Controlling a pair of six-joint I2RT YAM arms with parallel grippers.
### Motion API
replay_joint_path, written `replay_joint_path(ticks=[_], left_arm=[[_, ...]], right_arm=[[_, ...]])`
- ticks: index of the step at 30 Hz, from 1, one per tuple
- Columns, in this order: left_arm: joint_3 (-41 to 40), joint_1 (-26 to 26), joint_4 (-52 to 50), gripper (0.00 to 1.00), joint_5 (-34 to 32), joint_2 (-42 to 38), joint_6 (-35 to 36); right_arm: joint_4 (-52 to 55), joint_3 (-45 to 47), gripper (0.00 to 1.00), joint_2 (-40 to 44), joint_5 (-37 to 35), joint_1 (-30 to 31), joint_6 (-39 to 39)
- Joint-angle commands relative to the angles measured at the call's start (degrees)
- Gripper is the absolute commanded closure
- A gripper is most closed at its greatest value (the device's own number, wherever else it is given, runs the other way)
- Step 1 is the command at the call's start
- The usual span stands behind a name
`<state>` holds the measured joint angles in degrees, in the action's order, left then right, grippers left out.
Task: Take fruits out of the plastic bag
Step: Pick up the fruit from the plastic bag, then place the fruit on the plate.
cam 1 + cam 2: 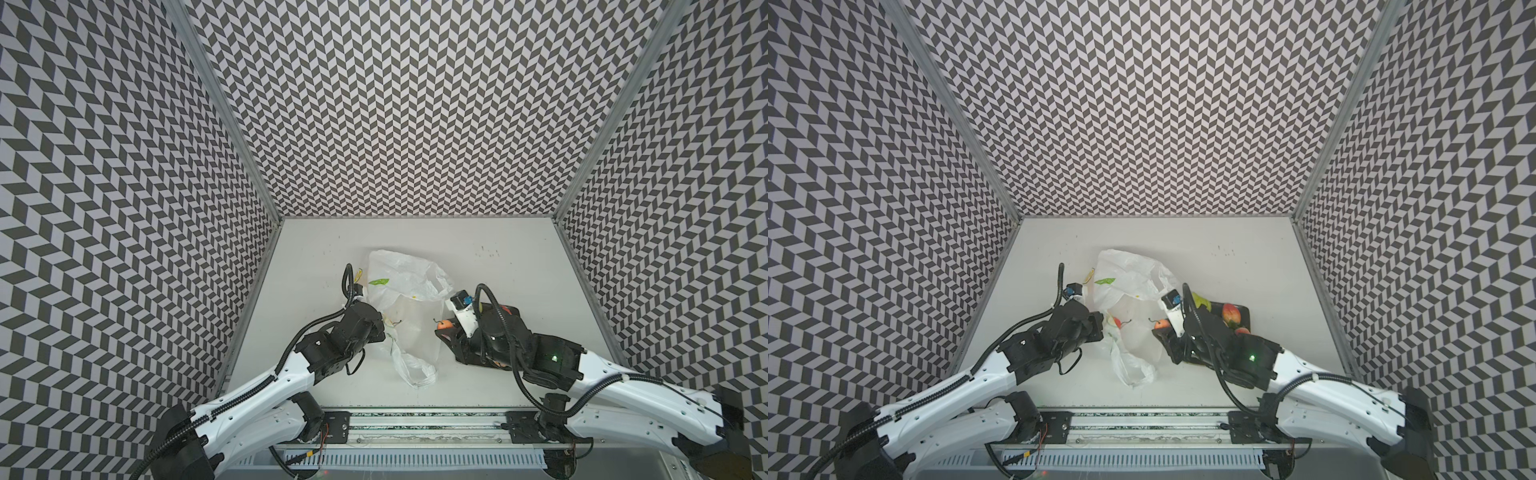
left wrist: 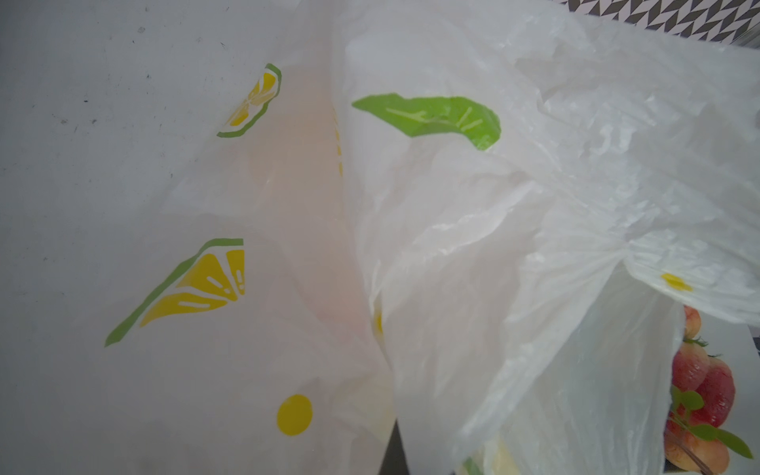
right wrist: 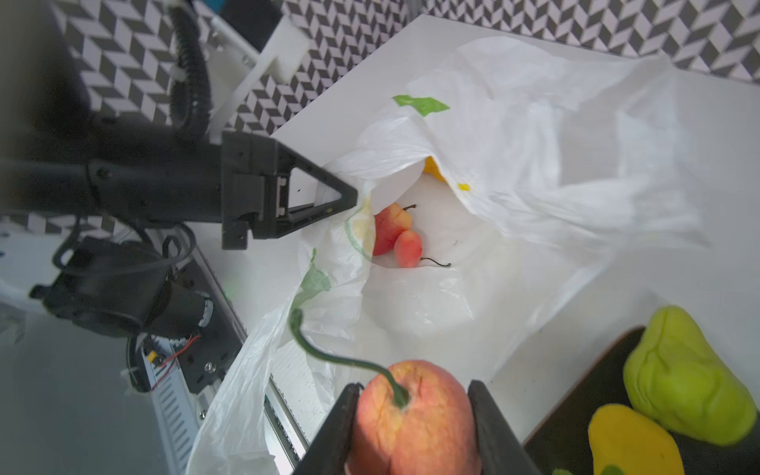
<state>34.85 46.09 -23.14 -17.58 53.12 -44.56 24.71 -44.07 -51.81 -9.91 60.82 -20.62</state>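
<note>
Chevron-patterned walls (image 1: pixel 374 104) close in a white desk (image 1: pixel 498 257) on three sides. The bag (image 1: pixel 399 274) lies crumpled about the middle of the desk, with its mouth turned toward the near edge and one handle loop trailing out that way.

My left gripper (image 3: pixel 349 197) is closed right down on the bag's rim at the left side of the mouth, and the mouth gapes. Through the right wrist camera I look into it. Two red fruits (image 3: pixel 395 238) lie touching each other on the bag's floor, close to the pinched rim, each with a thin dark stem. A yellow patch (image 3: pixel 434 168) shows under the upper fold; I cannot tell whether it is fruit or print.

My right gripper (image 3: pixel 415 388) is part closed on a peach (image 3: pixel 415 427), one finger on each flank, with the green stem curling out ahead. It hangs just at the right side of the mouth, between the bag and a dark plate (image 3: pixel 571 432).

The plate lies between the bag and the desk's right edge, largely under my right arm in both top views. On it a green pear (image 3: pixel 678 370) and a yellow pear (image 3: pixel 629 444) lie touching. In a top view a red-orange fruit (image 1: pixel 1231 313) sits near the plate's far corner.

The left wrist camera is filled with bag plastic, and red pieces with a green sprig (image 2: pixel 703 390) show past its edge.
</note>
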Motion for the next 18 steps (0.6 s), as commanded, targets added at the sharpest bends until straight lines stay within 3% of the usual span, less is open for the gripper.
replay_joint_path(ticks=[1,8,13,18], left_arm=[[0.48,-0.53,1.51,1.0,-1.58,0.51,-0.03],[0.57,-0.83,1.0,1.0,-1.44,0.25,0.26],[0.14,-1.14,0.2,1.0,-1.36,-1.12,0.13],[-0.46,-1.19,0.1,1.0,-1.09,-2.17,-0.02]], right_arm=[[8.43,-0.87,0.73,1.03,-6.8,-1.91,-15.3],[9.54,-0.48,0.75,-1.78,-0.39,-22.71,-14.98],[7.08,-0.05,0.74,-6.59,2.82,-32.94,-12.84],[5.21,2.71,0.73,-6.12,2.66,-41.77,-12.63]])
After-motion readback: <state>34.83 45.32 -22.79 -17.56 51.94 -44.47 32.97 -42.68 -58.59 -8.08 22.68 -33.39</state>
